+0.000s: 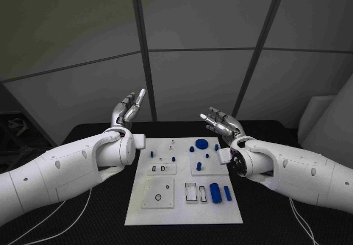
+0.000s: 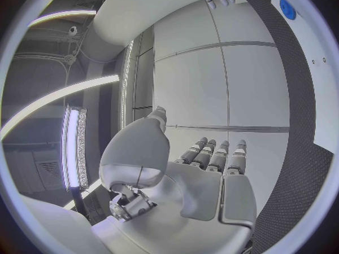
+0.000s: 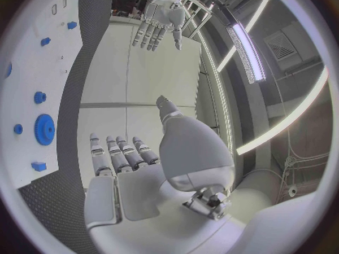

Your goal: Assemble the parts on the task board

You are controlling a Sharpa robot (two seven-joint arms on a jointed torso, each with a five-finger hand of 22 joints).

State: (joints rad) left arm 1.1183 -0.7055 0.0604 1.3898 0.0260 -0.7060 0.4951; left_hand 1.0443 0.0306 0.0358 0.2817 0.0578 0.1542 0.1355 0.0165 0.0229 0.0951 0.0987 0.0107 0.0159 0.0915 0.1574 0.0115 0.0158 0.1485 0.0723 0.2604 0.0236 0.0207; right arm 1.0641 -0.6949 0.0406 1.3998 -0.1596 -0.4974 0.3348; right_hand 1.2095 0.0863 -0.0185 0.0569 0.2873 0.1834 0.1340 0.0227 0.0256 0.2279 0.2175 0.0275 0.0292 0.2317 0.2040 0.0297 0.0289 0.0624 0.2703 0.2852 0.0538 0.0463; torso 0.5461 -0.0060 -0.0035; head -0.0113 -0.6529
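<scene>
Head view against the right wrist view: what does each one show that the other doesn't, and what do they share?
Head view alone: the whole task board with its near half, where a large blue cylinder and a slimmer blue peg lie beside rectangular slots.

Right wrist view alone: the right hand's palm side, fingers apart and holding nothing.

Both: the blue gear on the board's far part with small blue parts around it, the left hand and the right hand, both raised, open and empty.
</scene>
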